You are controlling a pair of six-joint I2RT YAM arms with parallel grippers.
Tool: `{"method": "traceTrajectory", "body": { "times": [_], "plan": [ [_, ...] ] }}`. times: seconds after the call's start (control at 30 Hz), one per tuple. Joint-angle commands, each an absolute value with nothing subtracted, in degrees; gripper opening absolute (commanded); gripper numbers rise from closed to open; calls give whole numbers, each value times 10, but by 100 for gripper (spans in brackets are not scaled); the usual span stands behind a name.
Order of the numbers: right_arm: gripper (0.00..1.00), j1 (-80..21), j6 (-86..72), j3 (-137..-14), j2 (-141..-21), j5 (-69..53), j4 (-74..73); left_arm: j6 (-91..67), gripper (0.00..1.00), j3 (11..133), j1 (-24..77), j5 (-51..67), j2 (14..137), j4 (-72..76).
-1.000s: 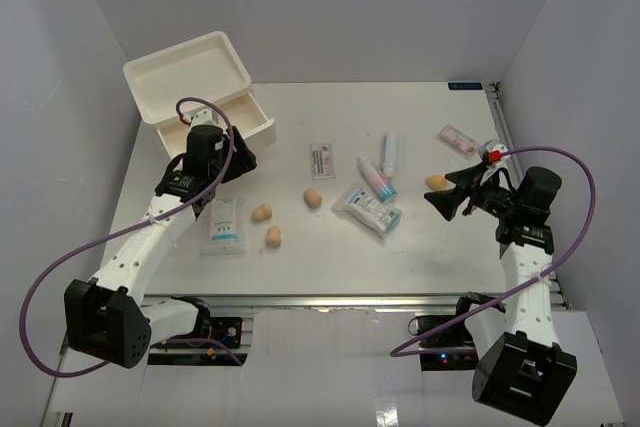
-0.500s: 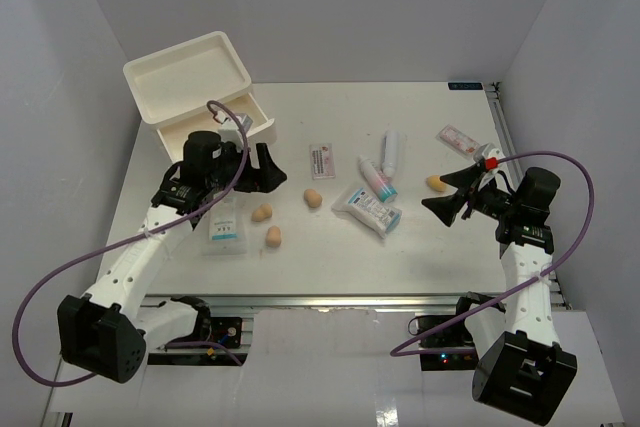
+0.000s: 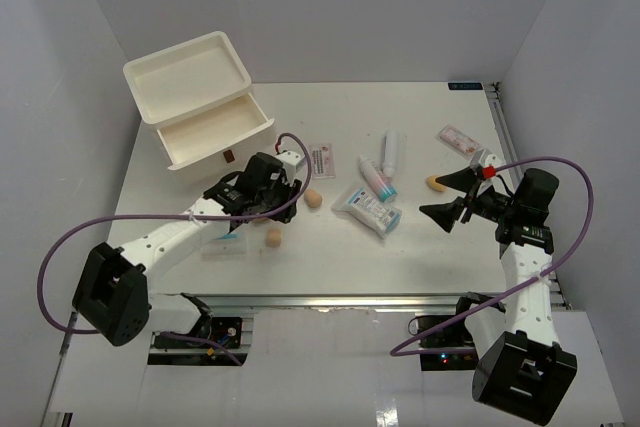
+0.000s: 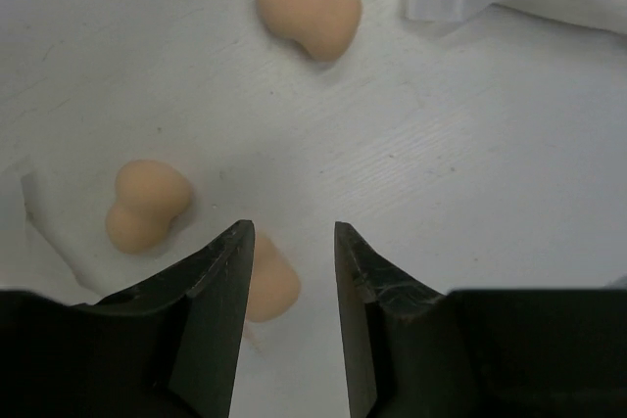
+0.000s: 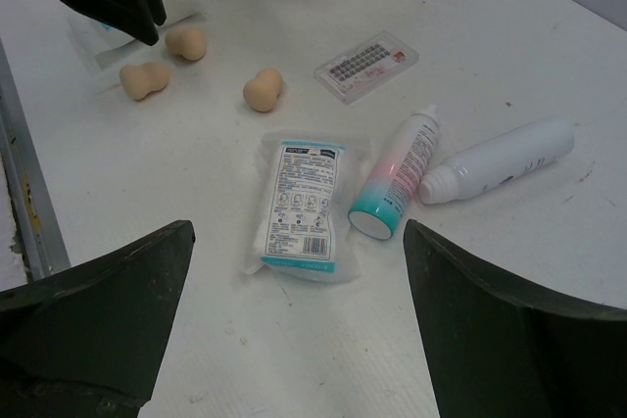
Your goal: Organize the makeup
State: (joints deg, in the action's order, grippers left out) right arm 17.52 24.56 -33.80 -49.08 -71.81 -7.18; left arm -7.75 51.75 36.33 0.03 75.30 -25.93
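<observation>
**Left hand low over sponges; makeup loose on bench**

The left hand [image 4: 294, 232] hangs low over the white, faintly grained bench [image 4: 470, 163]. Its dark, hard fingers [image 4: 211, 291] are partly parted and clasp nothing. A matte tan, waisted egg-shaped sponge [image 4: 274, 291] lies under the gap, half hidden behind one finger; contact cannot be judged. A second tan sponge [image 4: 147, 205] rests just beside it. A third tan sponge [image 4: 309, 15] lies farther ahead, near a soft white-and-blue sachet pack [image 5: 299, 208].

The right hand [image 3: 434, 196] hovers at the bench's right side, spread wide and empty, near a fourth tan sponge [image 3: 436, 183].

Beside the sachet pack lie a smooth white tube with a pink band and teal end [image 5: 397, 175] and a plain white cylindrical tube [image 5: 500, 159], their ends close together. A flat clear packet with pink print [image 5: 367, 66] lies apart to the left of them. A similar pink-and-white packet [image 3: 460, 139] sits at back right. Another flat sachet pack [image 3: 222, 245] lies partly under the left arm.

The white drawer box [image 3: 190, 77] stands at back left, drawer pulled out.
</observation>
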Motion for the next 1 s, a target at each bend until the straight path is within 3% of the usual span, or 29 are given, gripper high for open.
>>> {"method": "traceTrajectory", "body": {
  "times": [0.0, 0.73, 0.97],
  "plan": [
    [94, 176, 258, -333, -489, -732, -72, -73, 49, 545, 382, -151, 785, -281],
    [91, 176, 253, -336, -489, -740, -72, -118, 54, 577, 387, -291, 940, -280],
    [90, 176, 252, -336, -488, -742, -72, -124, 26, 579, 388, -297, 938, -279]
  ]
}}
